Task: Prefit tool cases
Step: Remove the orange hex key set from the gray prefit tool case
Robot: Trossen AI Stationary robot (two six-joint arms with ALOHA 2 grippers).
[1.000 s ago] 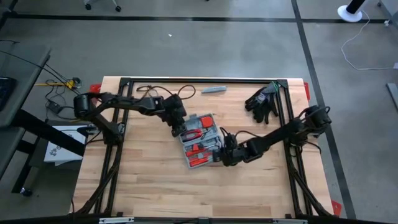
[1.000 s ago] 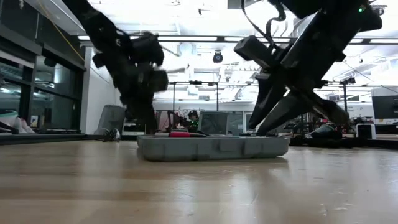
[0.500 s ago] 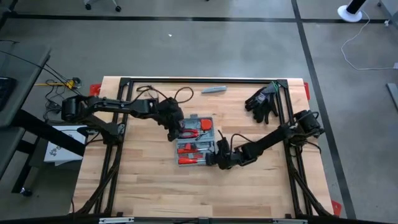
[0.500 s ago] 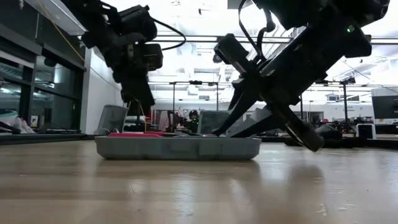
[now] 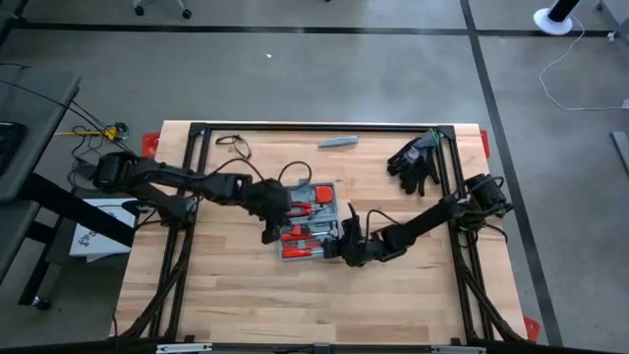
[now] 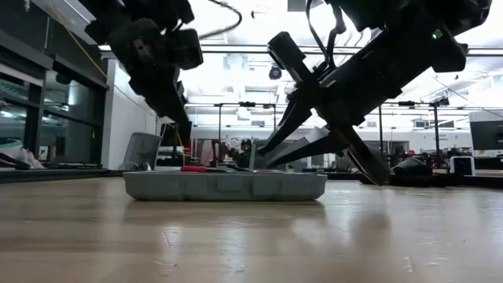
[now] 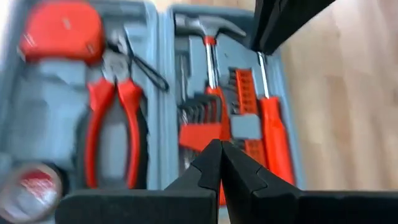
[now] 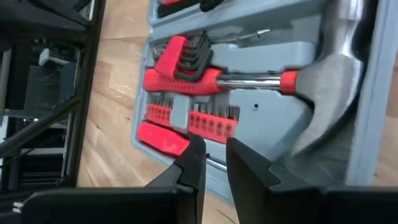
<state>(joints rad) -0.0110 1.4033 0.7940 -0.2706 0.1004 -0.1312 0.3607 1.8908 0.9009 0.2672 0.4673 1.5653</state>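
Tool case [image 5: 308, 221] lies open between both arms. Left end effector [image 7: 221, 152] fingers together above it; right end effector [image 8: 211, 152] slightly apart, holding nothing.

My left arm reaches in from the table's left side, extended low toward the centre, with the left gripper [image 5: 276, 218] angled downward and its fingers [image 7: 208, 168] pressed fully together, tips touching. My right arm enters from the right edge and runs diagonally toward the centre, bent at the elbow, with its wrist low over the table. The right gripper [image 5: 346, 246] points toward the left arm; its fingers [image 8: 194, 158] stand slightly parted, a narrow gap between them, clasping nothing visible.
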